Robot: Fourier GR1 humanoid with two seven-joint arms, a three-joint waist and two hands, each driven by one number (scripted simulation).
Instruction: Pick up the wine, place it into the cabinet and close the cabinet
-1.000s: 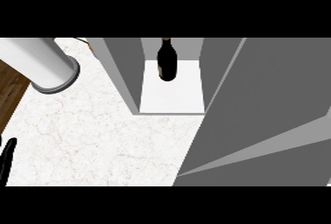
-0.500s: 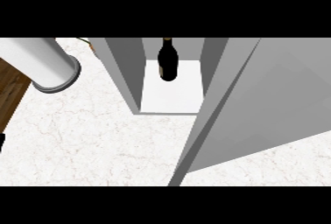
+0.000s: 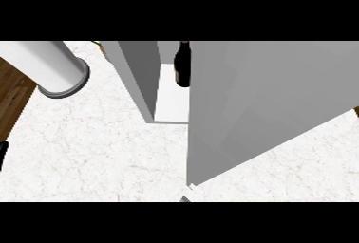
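Note:
The dark wine bottle (image 3: 182, 66) stands upright inside the grey cabinet (image 3: 140, 76), on its white floor near the back. The cabinet door (image 3: 266, 104) is a large grey panel that covers the right part of the opening and hides part of the bottle's right side. Only a thin black sliver of my left hand (image 3: 2, 154) shows at the view's left edge, far from the cabinet. My right hand shows nowhere.
A white cylinder with a grey rim (image 3: 56, 71) stands at the upper left of the marble counter (image 3: 98, 152). Dark wooden floor (image 3: 14, 95) lies beyond the counter's left edge.
The cabinet door has swung leftward, covering more of the opening and the bottle. My left hand has slipped almost out of view at the left edge.

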